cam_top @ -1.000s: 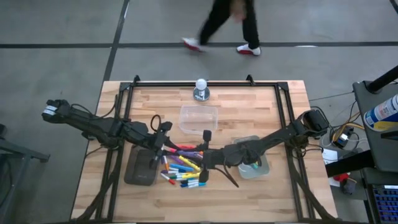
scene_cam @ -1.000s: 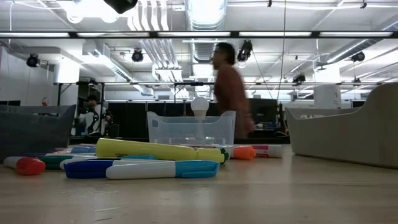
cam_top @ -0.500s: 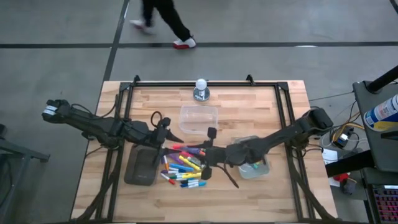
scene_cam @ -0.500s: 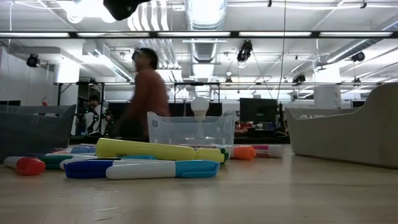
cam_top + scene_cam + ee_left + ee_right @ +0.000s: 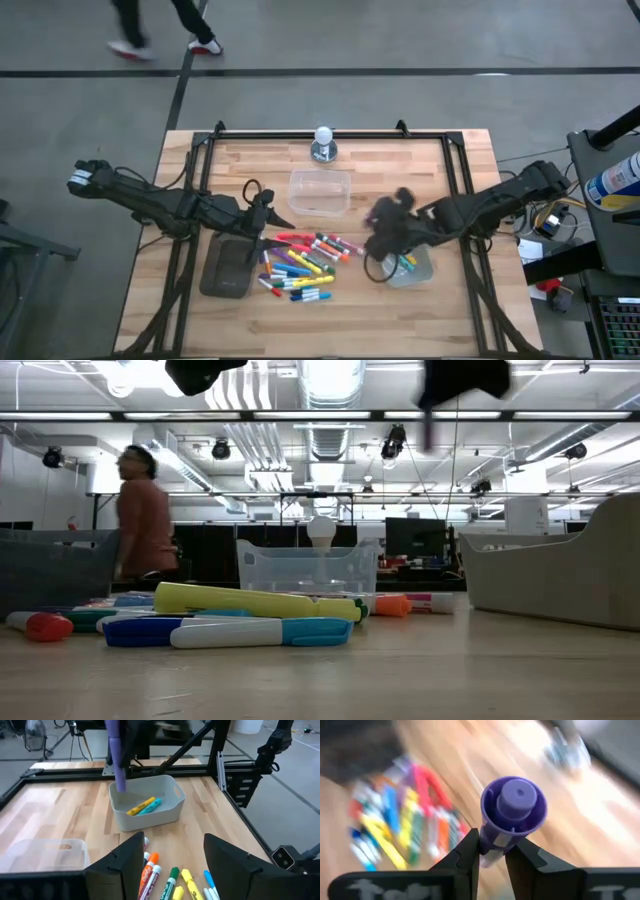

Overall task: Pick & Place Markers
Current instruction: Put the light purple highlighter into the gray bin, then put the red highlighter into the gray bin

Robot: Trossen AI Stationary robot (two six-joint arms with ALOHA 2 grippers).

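No text, label or number can be read anywhere.

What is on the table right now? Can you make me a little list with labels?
left gripper: open, empty, over the marker pile
right gripper: jaws shut on a purple marker, above the grey tub
grey tub: holds a yellow and a blue marker
marker pile: loose on the wooden table
clear tub: contents cannot be seen
person: walking behind the table
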